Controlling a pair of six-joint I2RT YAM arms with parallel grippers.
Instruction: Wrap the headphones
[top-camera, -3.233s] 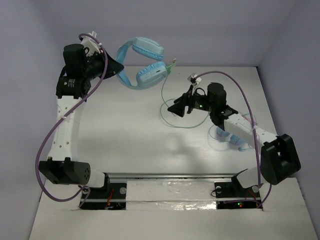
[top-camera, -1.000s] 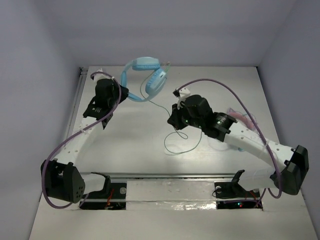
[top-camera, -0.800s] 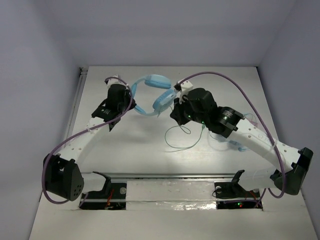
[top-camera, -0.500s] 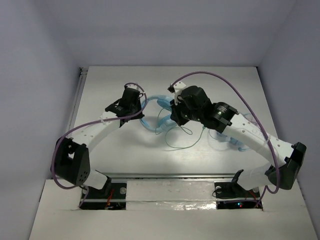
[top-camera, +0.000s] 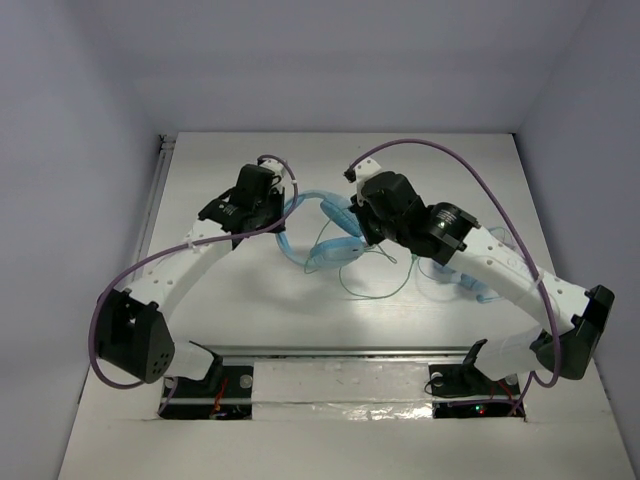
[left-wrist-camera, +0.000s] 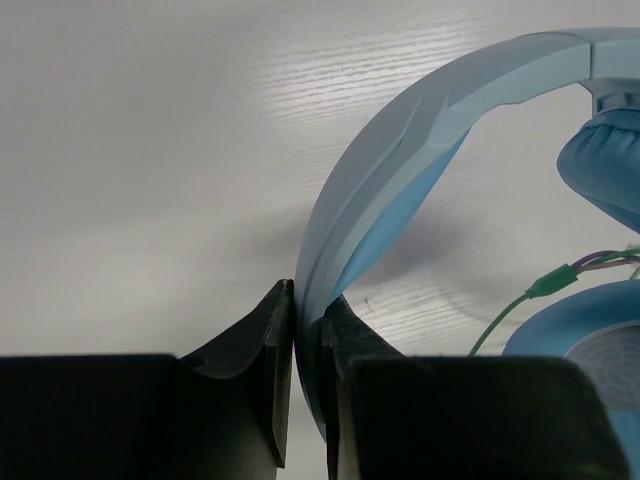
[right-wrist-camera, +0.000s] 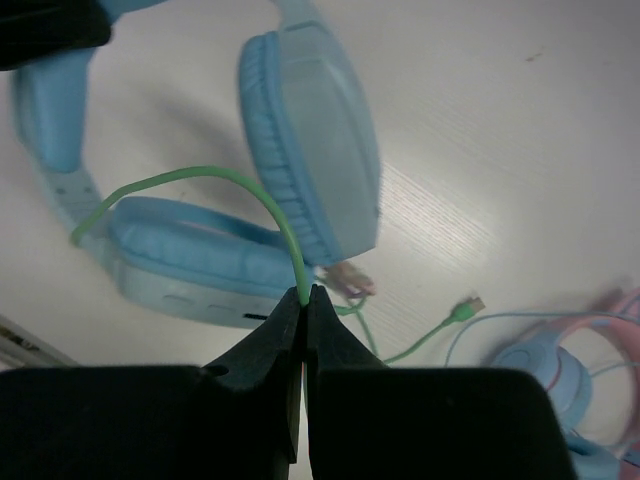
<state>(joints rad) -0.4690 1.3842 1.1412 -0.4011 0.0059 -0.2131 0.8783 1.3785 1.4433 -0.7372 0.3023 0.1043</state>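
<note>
Headphones (top-camera: 322, 228): held above the counter (top-camera: 240, 300), midway between both arms.
Left gripper (left-wrist-camera: 306, 305): clamped on the headband (left-wrist-camera: 400, 130).
Right gripper (right-wrist-camera: 305, 296): pinched shut on the green cable (right-wrist-camera: 190, 176).
Key relation: the cable arches from the right gripper back over the ear cups (right-wrist-camera: 320, 130), so the right arm looks nearer for winding.

I count one left arm (top-camera: 190, 258), one right arm (top-camera: 510, 275), one headphones (top-camera: 335, 252) with one cable (right-wrist-camera: 190, 172), one pink and light-blue headset (right-wrist-camera: 545, 362), mostly hidden.
</note>
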